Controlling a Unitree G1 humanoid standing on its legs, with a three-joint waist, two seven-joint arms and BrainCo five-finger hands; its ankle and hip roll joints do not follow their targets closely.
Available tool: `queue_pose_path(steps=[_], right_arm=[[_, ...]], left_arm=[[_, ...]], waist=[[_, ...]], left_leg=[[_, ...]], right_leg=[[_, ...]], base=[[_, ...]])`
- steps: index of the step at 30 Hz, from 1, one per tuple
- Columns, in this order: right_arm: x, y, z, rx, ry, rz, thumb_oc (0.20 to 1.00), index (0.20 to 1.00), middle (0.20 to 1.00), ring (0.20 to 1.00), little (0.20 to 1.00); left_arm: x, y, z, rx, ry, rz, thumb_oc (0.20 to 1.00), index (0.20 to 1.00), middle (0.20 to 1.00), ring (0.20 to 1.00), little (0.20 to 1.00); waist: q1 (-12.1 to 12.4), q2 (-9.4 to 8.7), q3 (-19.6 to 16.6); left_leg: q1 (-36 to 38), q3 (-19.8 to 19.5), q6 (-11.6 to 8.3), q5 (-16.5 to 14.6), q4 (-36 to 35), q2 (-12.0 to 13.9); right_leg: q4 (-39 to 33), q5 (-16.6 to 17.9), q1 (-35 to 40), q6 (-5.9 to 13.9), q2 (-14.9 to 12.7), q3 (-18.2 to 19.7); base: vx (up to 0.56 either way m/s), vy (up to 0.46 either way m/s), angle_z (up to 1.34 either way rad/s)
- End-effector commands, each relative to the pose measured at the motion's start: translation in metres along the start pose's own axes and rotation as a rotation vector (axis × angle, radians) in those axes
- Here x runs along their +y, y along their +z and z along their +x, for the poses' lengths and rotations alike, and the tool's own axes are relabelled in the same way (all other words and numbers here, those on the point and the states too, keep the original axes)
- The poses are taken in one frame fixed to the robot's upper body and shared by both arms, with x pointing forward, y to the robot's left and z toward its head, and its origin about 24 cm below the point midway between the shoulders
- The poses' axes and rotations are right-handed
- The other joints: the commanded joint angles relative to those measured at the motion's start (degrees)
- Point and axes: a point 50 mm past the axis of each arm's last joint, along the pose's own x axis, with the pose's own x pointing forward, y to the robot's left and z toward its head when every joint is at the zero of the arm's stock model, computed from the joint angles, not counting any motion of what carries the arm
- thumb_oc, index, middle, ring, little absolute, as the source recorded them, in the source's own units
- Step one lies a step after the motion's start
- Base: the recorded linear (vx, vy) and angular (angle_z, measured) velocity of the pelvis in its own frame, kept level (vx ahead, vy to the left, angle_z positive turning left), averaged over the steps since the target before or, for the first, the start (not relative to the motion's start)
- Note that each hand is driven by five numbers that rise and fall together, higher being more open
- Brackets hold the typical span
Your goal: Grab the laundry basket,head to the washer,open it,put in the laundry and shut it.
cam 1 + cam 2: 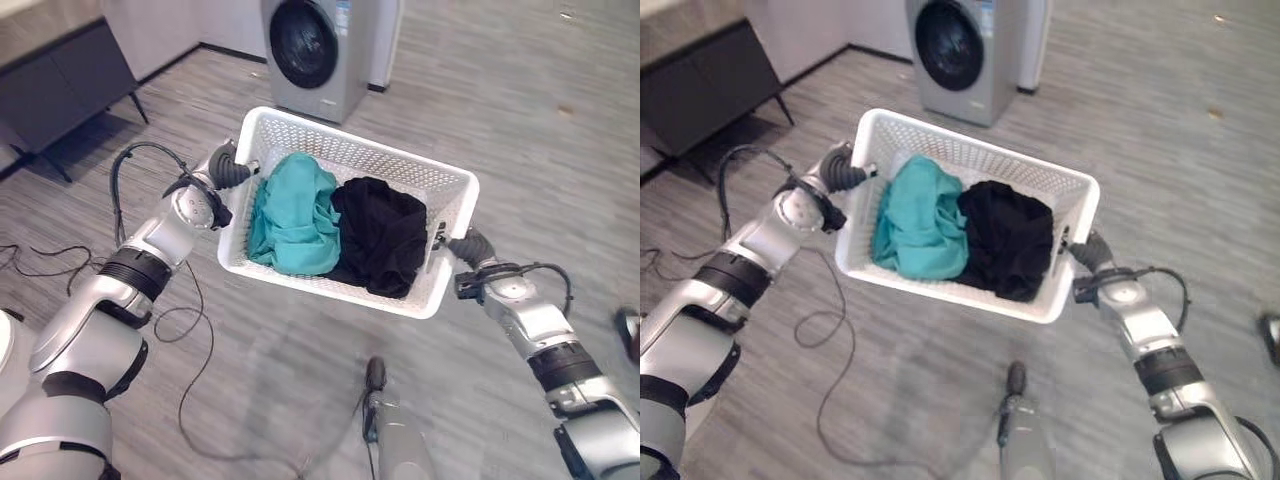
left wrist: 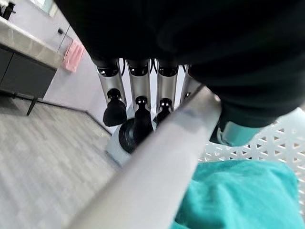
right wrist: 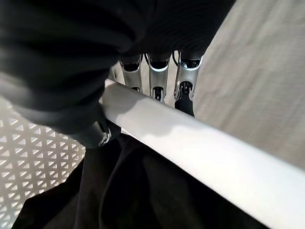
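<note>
1. Nearest, at the frame's centre, the white laundry basket [image 1: 345, 150] hangs above the grey floor [image 1: 520, 110], carried between both hands.
2. The left hand [image 1: 232, 166] has its fingers [image 2: 112, 90] curled over the basket's left rim.
3. The right hand [image 1: 462, 243] wraps the right rim, fingers [image 3: 183, 83] bent round it.
4. Inside lie a teal garment [image 1: 295, 215] on the left and a black garment [image 1: 380, 235] touching it.
5. The washer [image 1: 315, 50] stands at upper centre, door apparently closed.
6. A dark cabinet [image 1: 60, 80] sits upper left.
</note>
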Motion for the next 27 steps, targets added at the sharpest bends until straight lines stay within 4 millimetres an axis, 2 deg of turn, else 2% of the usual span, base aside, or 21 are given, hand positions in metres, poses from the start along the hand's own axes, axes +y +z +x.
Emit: queue_pose_path(steps=[1, 2, 3, 4, 5, 6, 7, 8, 9, 10, 11, 12, 13, 14, 15, 16, 18, 21, 25, 26, 27], right_arm=[[0.005, 0.055, -0.005, -0.297, 0.068, 0.050, 0.200, 0.200, 0.200, 0.200, 0.200], [0.006, 0.054, -0.005, -0.290, 0.069, 0.062, 0.200, 0.200, 0.200, 0.200, 0.200], [-0.001, 0.057, -0.006, -0.294, 0.060, 0.042, 0.200, 0.200, 0.200, 0.200, 0.200], [-0.005, 0.059, -0.008, -0.308, 0.048, 0.061, 0.200, 0.200, 0.200, 0.200, 0.200], [-0.002, 0.059, -0.007, -0.313, 0.054, 0.079, 0.200, 0.200, 0.200, 0.200, 0.200], [0.000, 0.059, -0.007, -0.317, 0.054, 0.098, 0.200, 0.200, 0.200, 0.200, 0.200], [0.001, 0.061, -0.007, -0.319, 0.056, 0.096, 0.200, 0.200, 0.200, 0.200, 0.200], [0.001, 0.061, -0.007, -0.319, 0.056, 0.096, 0.200, 0.200, 0.200, 0.200, 0.200], [0.001, 0.058, -0.006, -0.311, 0.040, 0.098, 0.200, 0.200, 0.200, 0.200, 0.200], [0.001, 0.059, -0.006, -0.313, 0.038, 0.099, 0.200, 0.200, 0.200, 0.200, 0.200], [-0.002, 0.055, -0.008, -0.306, 0.032, 0.096, 0.200, 0.200, 0.200, 0.200, 0.200], [0.000, 0.052, -0.010, -0.306, 0.038, 0.098, 0.200, 0.200, 0.200, 0.200, 0.200], [-0.001, 0.052, -0.010, -0.306, 0.036, 0.099, 0.200, 0.200, 0.200, 0.200, 0.200], [0.000, 0.049, -0.011, -0.304, 0.034, 0.097, 0.200, 0.200, 0.200, 0.200, 0.200], [0.002, 0.048, -0.011, -0.306, 0.037, 0.099, 0.200, 0.200, 0.200, 0.200, 0.200], [0.008, 0.048, -0.011, -0.310, 0.054, 0.099, 0.200, 0.200, 0.200, 0.200, 0.200], [0.013, 0.050, -0.009, -0.319, 0.068, 0.113, 0.200, 0.200, 0.200, 0.200, 0.200], [0.021, 0.051, -0.006, -0.314, 0.092, 0.121, 0.200, 0.200, 0.200, 0.200, 0.200], [0.039, 0.051, -0.002, -0.296, 0.149, 0.121, 0.200, 0.200, 0.200, 0.200, 0.200], [0.042, 0.051, -0.003, -0.300, 0.161, 0.127, 0.200, 0.200, 0.200, 0.200, 0.200], [0.047, 0.052, -0.003, -0.308, 0.172, 0.133, 0.200, 0.200, 0.200, 0.200, 0.200]], left_arm=[[0.023, 0.021, 0.001, -0.120, 0.087, 0.030, 0.200, 0.200, 0.200, 0.200, 0.200], [0.022, 0.023, 0.001, -0.134, 0.084, 0.022, 0.200, 0.200, 0.200, 0.200, 0.200], [0.020, 0.025, 0.000, -0.144, 0.059, 0.028, 0.200, 0.200, 0.200, 0.200, 0.200], [0.021, 0.027, 0.001, -0.149, 0.057, 0.027, 0.200, 0.200, 0.200, 0.200, 0.200], [0.025, 0.023, -0.001, -0.138, 0.060, 0.032, 0.200, 0.200, 0.200, 0.200, 0.200], [0.027, 0.022, -0.002, -0.131, 0.067, 0.025, 0.200, 0.200, 0.200, 0.200, 0.200], [0.031, 0.024, -0.001, -0.130, 0.073, 0.029, 0.200, 0.200, 0.200, 0.200, 0.200], [0.031, 0.024, -0.001, -0.130, 0.073, 0.029, 0.200, 0.200, 0.200, 0.200, 0.200], [0.032, 0.031, 0.002, -0.137, 0.084, -0.003, 0.200, 0.200, 0.200, 0.200, 0.200], [0.032, 0.032, 0.003, -0.139, 0.085, -0.003, 0.200, 0.200, 0.200, 0.200, 0.200], [0.034, 0.040, 0.004, -0.161, 0.091, -0.014, 0.200, 0.200, 0.200, 0.200, 0.200], [0.034, 0.046, 0.006, -0.175, 0.094, -0.012, 0.200, 0.200, 0.200, 0.200, 0.200], [0.034, 0.047, 0.006, -0.177, 0.093, -0.012, 0.200, 0.200, 0.200, 0.200, 0.200], [0.032, 0.049, 0.007, -0.181, 0.094, -0.018, 0.200, 0.200, 0.200, 0.200, 0.200], [0.032, 0.051, 0.008, -0.189, 0.097, -0.026, 0.200, 0.200, 0.200, 0.200, 0.200], [0.034, 0.049, 0.008, -0.179, 0.106, -0.021, 0.200, 0.200, 0.200, 0.200, 0.200], [0.034, 0.046, 0.007, -0.176, 0.106, -0.026, 0.200, 0.200, 0.200, 0.200, 0.200], [0.035, 0.043, 0.007, -0.169, 0.105, -0.025, 0.200, 0.200, 0.200, 0.200, 0.200], [0.040, 0.030, 0.003, -0.139, 0.114, -0.018, 0.200, 0.200, 0.200, 0.200, 0.200], [0.043, 0.027, 0.002, -0.136, 0.115, -0.008, 0.200, 0.200, 0.200, 0.200, 0.200], [0.047, 0.021, 0.000, -0.123, 0.128, 0.004, 0.200, 0.200, 0.200, 0.200, 0.200]], waist=[[-0.6, -1.13, -4.5], [-1.0, -1.20, -5.0], [-2.2, -0.64, -6.2], [-2.4, -0.80, -5.8], [-2.1, -1.18, -5.8], [-1.4, -1.46, -5.4], [-0.9, -1.70, -4.9], [-1.1, -1.50, -5.0], [0.2, -2.84, -3.9], [0.2, -3.25, -3.7], [1.0, -3.49, -3.6], [1.5, -3.83, -3.5], [1.6, -4.39, -3.3], [2.0, -4.57, -3.3], [2.6, -4.27, -3.1], [4.0, -3.76, -3.3], [5.4, -3.42, -2.9], [6.2, -3.00, -2.8], [7.8, -2.31, -4.6], [8.2, -2.87, -5.0], [8.7, -4.34, -5.1]], left_leg=[[-8.5, 3.6, -0.98, 4.8, 7.4, -6.4], [-7.8, 3.6, -1.68, 5.5, 9.5, -5.8], [-9.8, 4.4, -3.42, 11.2, 19.6, -1.5], [-12.4, 4.0, -4.33, 17.8, 28.9, 1.9], [-15.0, 4.7, -3.54, 21.1, 35.9, 5.1], [-18.2, 3.7, -2.52, 22.8, 43.7, 6.0], [-21.9, 2.3, -1.62, 22.3, 50.0, 6.5], [-22.2, 2.0, -1.66, 22.1, 50.3, 6.7], [-28.6, 1.9, -0.30, 19.3, 51.9, 7.1], [-29.5, 2.5, 0.51, 19.9, 52.3, 7.1], [-33.6, 4.7, -0.86, 16.9, 45.1, 7.4], [-34.9, 6.1, -1.23, 17.0, 39.0, 7.2], [-34.9, 7.2, -0.40, 18.4, 38.2, 6.9], [-34.7, 8.1, -1.63, 18.2, 29.0, 5.8], [-35.9, 9.4, -1.23, 19.7, 19.7, 5.2], [-34.7, 8.3, -1.99, 22.6, 5.3, 1.9], [-34.9, 5.9, -2.64, 24.3, -3.4, -0.1], [-36.0, 4.3, -3.00, 24.7, -5.9, -0.7], [-33.6, 5.7, -2.16, 26.1, -4.7, -0.6], [-34.3, 6.1, -1.86, 25.7, -1.7, -1.0], [-34.7, 6.3, -0.46, 23.8, 3.2, -3.0]], right_leg=[[-5.7, 6.5, 8.9, 1.01, 0.3, 0.1], [-4.8, 8.0, 10.2, 0.45, 0.9, 0.5], [-1.8, 6.5, 11.9, -1.82, 3.7, 1.8], [-0.1, 5.3, 13.0, -3.66, 5.2, 2.0], [0.8, 3.4, 14.7, -6.41, 7.2, 1.5], [1.3, 2.1, 16.4, -8.24, 8.6, 1.4], [1.6, 1.1, 17.5, -9.11, 9.8, 1.5], [1.6, 1.1, 17.4, -9.14, 10.0, 1.3], [1.0, -1.7, 21.2, -10.02, 11.7, 2.4], [0.9, -1.0, 20.7, -10.47, 11.3, 1.9], [0.0, -3.0, 24.1, -9.69, 11.9, 2.6], [-0.2, -3.7, 25.0, -9.52, 11.7, 2.6], [-0.3, -3.0, 24.6, -9.86, 11.2, 2.3], [-0.4, -4.3, 26.1, -8.89, 10.9, 2.5], [-0.4, -4.4, 26.7, -8.75, 11.0, 1.6], [0.2, -6.0, 27.9, -8.11, 11.3, 1.6], [1.5, -8.9, 30.1, -8.25, 12.0, 2.4], [2.9, -10.7, 31.2, -8.64, 12.8, 3.4], [5.4, -13.8, 33.9, -7.68, 12.5, 5.0], [7.6, -13.7, 34.0, -7.01, 11.7, 5.8], [13.1, -9.1, 33.1, -4.80, 9.5, 6.3]], base=[[0.38, -0.122, 0.90], [0.62, -0.262, 0.74], [0.77, -0.381, 0.39], [0.74, -0.477, 0.28], [0.50, -0.413, 0.28], [0.43, -0.393, 0.28], [0.26, -0.230, -0.20], [0.52, -0.323, -0.53], [0.36, -0.231, -0.63], [0.71, -0.277, -0.08], [0.38, -0.041, 0.20], [0.39, -0.046, 0.28], [0.26, 0.024, -0.19], [0.28, 0.048, -0.40], [0.59, 0.145, -0.54], [0.52, 0.155, -0.35], [0.43, 0.111, -0.41], [0.36, 0.083, -0.70], [0.53, 0.196, -0.50], [0.72, 0.299, -0.60], [0.52, 0.220, -0.68]])
